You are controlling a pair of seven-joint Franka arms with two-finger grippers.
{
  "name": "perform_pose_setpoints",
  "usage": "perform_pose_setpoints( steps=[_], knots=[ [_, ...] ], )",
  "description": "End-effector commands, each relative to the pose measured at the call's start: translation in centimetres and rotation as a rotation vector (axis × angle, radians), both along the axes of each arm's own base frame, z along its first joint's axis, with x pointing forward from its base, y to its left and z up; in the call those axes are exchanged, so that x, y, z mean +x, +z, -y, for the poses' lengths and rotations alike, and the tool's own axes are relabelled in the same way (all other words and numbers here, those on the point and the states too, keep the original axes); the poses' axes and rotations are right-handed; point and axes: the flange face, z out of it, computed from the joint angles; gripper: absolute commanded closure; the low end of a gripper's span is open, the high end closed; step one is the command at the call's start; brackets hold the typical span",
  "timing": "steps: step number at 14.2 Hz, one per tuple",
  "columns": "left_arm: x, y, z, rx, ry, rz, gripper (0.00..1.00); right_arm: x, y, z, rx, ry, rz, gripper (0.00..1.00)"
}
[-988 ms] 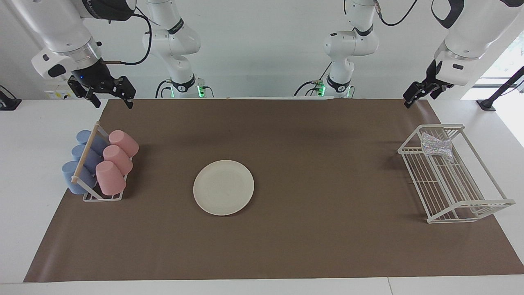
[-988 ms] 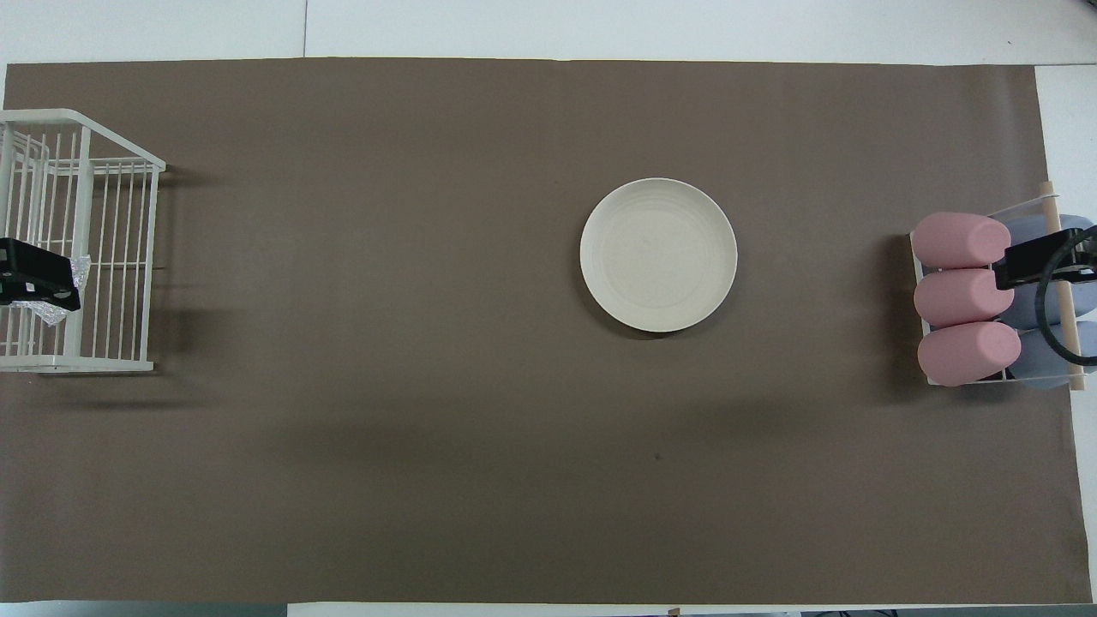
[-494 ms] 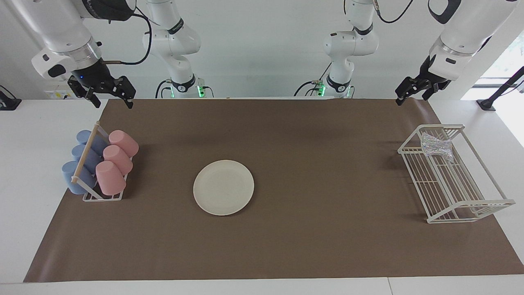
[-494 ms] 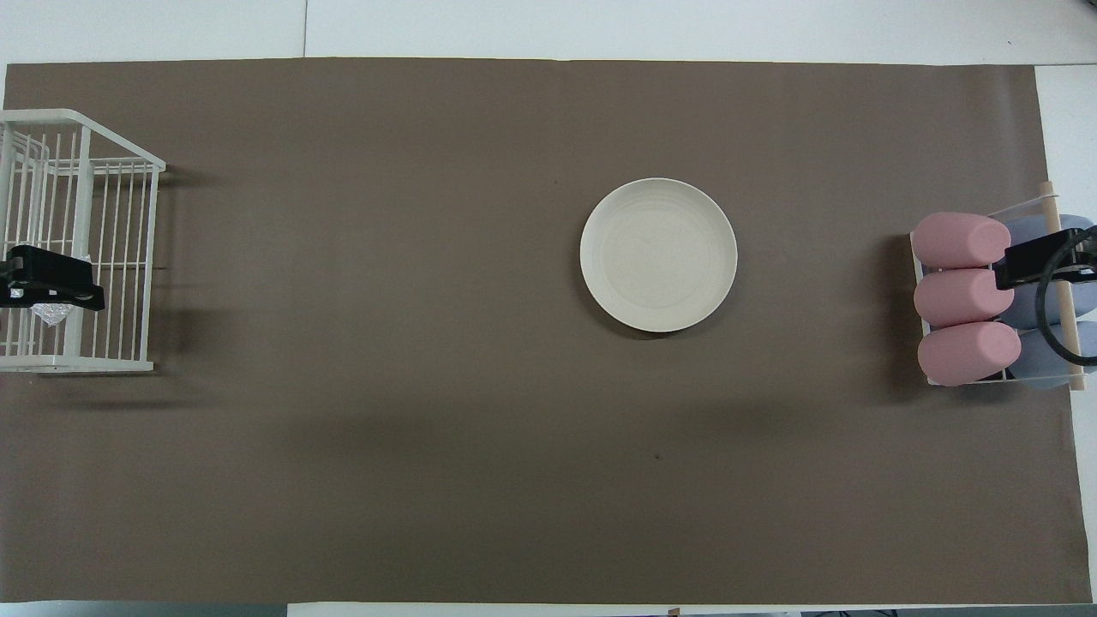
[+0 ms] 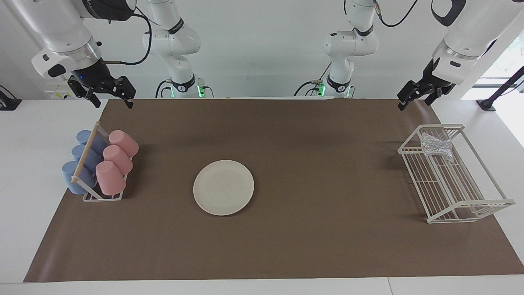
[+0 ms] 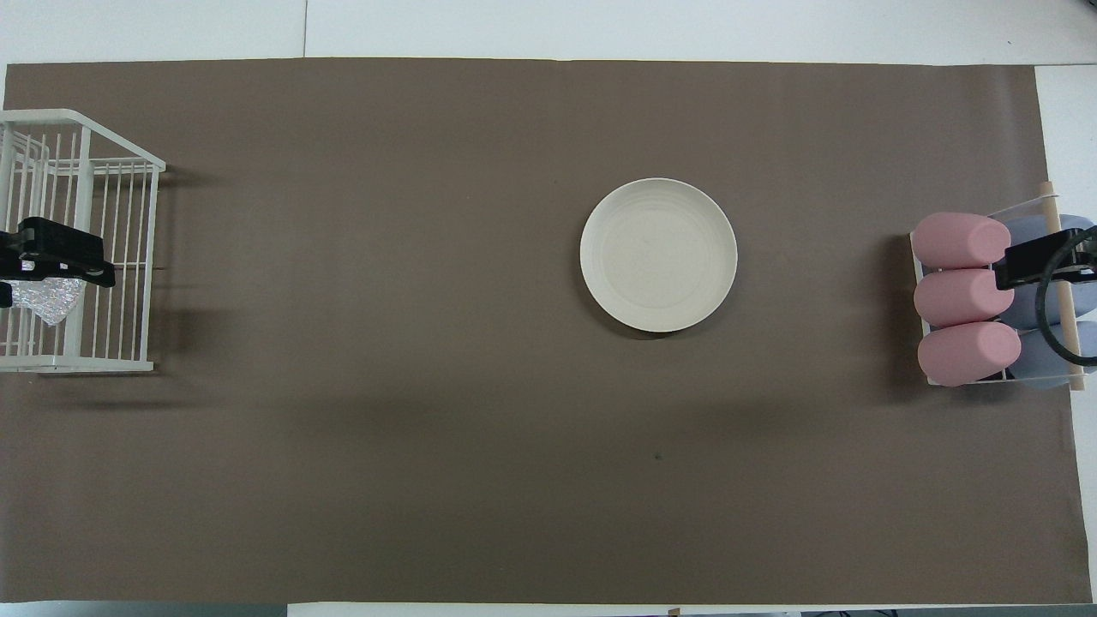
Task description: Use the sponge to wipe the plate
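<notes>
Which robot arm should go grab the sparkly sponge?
Probably the left arm. Its open tool hangs up in the air near the wire rack holding the sponge; the right tool waits by the cups.

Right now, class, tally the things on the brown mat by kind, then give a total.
Pink cups: 3
Blue cups: 3
Cup holder: 1
Plate: 1
Wire rack: 1
Sponge: 1
Total: 10

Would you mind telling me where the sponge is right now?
The sponge lies in the white wire rack at the left arm's end of the table, in the rack's end nearer the robots, apart from the plate at mid-table.
</notes>
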Motion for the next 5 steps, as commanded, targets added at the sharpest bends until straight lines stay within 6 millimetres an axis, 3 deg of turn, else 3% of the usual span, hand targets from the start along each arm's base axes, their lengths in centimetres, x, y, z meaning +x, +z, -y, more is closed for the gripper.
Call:
perform_pose_setpoints(
  steps=[1,5],
  knots=[
    [-0.12,0.08,0.09,-0.015,-0.012,-0.015,0.0,-0.51,0.24,-0.1,0.0,-0.008,0.016,0.0],
    [-0.25,0.39,0.09,-0.015,-0.012,-0.009,0.0,-0.51,0.24,-0.1,0.0,-0.008,0.016,0.0]
  ],
)
